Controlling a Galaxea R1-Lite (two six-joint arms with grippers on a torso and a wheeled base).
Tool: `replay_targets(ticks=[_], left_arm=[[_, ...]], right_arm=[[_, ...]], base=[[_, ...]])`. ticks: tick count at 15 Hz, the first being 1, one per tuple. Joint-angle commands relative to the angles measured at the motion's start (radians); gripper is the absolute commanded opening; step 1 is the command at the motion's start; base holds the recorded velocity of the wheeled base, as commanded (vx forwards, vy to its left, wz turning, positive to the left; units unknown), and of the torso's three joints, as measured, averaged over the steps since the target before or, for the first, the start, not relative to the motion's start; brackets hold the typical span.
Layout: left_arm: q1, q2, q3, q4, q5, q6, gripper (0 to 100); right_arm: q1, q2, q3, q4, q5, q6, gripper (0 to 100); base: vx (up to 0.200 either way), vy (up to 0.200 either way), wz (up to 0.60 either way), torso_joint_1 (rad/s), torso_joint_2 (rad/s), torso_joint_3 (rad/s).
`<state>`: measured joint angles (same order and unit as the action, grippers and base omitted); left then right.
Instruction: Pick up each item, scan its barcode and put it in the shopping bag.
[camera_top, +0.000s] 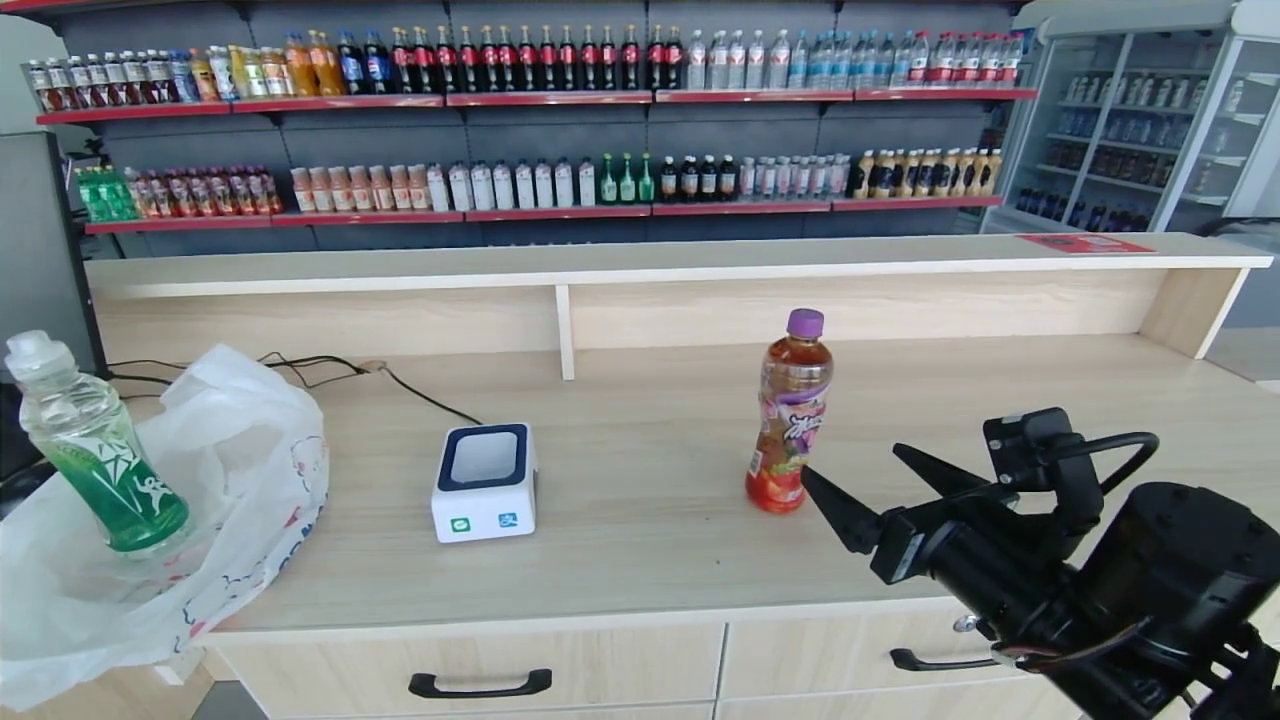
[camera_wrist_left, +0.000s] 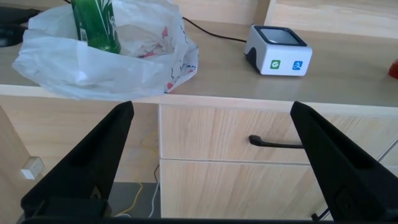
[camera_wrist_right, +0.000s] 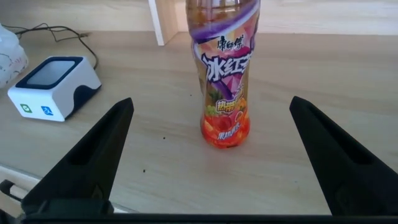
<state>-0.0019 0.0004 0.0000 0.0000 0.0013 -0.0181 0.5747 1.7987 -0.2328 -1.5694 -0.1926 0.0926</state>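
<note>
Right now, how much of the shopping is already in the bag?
One item looks done: the clear bottle with the green label stands in the white plastic shopping bag. Nothing is in hand; the right gripper is open near the orange drink bottle with the purple cap, upright on the counter. That bottle is left to pick up, scan at the white box scanner and bag.

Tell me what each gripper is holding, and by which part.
Nothing. The right gripper is open near the orange bottle on the counter, not touching it; the left gripper is open and empty too.
</note>
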Motion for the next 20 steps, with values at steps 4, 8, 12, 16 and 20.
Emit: replay_targets(ticks=[4,8,12,16,20], left_arm=[[0.0,0.0,0.0,0.0,0.0,-0.002,100],[0.0,0.0,0.0,0.0,0.0,0.0,100],[0.0,0.0,0.0,0.0,0.0,0.0,100],[0.0,0.0,0.0,-0.002,0.0,-0.003,100],[0.0,0.0,0.0,-0.002,0.0,-0.002,100]], right_arm=[[0.01,0.171,-0.137,-0.001,-0.002,0.041,100],[0.008,0.212,-0.155,-0.001,-0.002,0.041,100],[0.007,0.264,-0.223,-0.001,-0.024,0.038,100],[0.005,0.304,-0.298,-0.001,-0.047,0.032,100],[-0.012,0.317,-0.324,-0.001,-0.053,0.032,100]], base=[[0.0,0.0,0.0,0.0,0.0,0.0],[0.0,0.0,0.0,0.0,0.0,0.0],[0.0,0.0,0.0,0.0,0.0,0.0],[0.0,0.0,0.0,0.0,0.0,0.0],[0.0,0.0,0.0,0.0,0.0,0.0]])
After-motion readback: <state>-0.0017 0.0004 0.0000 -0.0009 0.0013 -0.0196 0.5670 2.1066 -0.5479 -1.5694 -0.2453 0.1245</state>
